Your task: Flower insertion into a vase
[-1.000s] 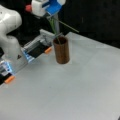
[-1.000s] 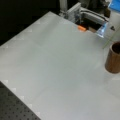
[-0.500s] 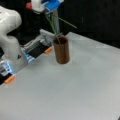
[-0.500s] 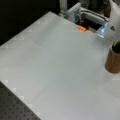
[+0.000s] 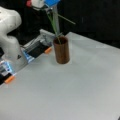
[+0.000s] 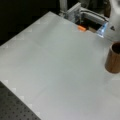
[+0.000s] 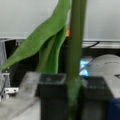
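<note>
The brown vase (image 5: 61, 50) stands upright on the pale grey worktop (image 5: 75, 90), near the far edge in a front view. In a front view it also shows at the right edge (image 6: 113, 61), partly cut off by the side of the picture. A green flower stem (image 5: 54, 26) goes down into the open top of the vase, and its lower end is inside. A second flower's thin stem (image 5: 66, 19) sticks out from the end effector toward a front view's right. The end effector (image 5: 51, 5) is white and blue and sits at a front view's top, right above the vase. It has the second flower's stem held, not the one in the vase. In the wrist view the thick green stem (image 7: 76, 42) runs straight up the middle, and the dark fingers (image 7: 51, 92) press on it from both sides with no gap to see. A wide green leaf (image 7: 40, 42) bends off to the left there. The white robot base (image 5: 11, 40) stands at a front view's left. Beside it is a grey metal frame (image 5: 37, 46) with small orange pieces (image 5: 48, 50) and blue lights (image 5: 28, 57) on it. The same frame (image 6: 80, 15) shows at a front view's top, with an orange piece (image 6: 81, 28) on the worktop just in front of it.
</note>
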Motion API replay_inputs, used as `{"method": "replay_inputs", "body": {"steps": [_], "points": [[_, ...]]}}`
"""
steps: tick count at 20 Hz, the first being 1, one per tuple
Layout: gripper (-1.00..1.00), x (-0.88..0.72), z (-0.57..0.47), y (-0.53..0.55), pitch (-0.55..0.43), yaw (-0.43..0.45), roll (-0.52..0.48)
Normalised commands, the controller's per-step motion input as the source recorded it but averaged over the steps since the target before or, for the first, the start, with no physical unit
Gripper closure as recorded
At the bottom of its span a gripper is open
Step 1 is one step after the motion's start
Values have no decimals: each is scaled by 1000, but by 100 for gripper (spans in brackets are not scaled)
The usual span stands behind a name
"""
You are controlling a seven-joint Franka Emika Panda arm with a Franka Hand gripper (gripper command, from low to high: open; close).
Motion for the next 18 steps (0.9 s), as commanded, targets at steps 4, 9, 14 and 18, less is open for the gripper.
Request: {"method": "replay_inputs", "body": {"steps": [4, 9, 14, 18], "points": [[100, -177, -112, -227, 199, -76, 212], [100, -38, 47, -185, 363, -97, 269], [100, 157, 211, -16, 480, -47, 242], [100, 265, 207, 126, 543, 21, 142]]}}
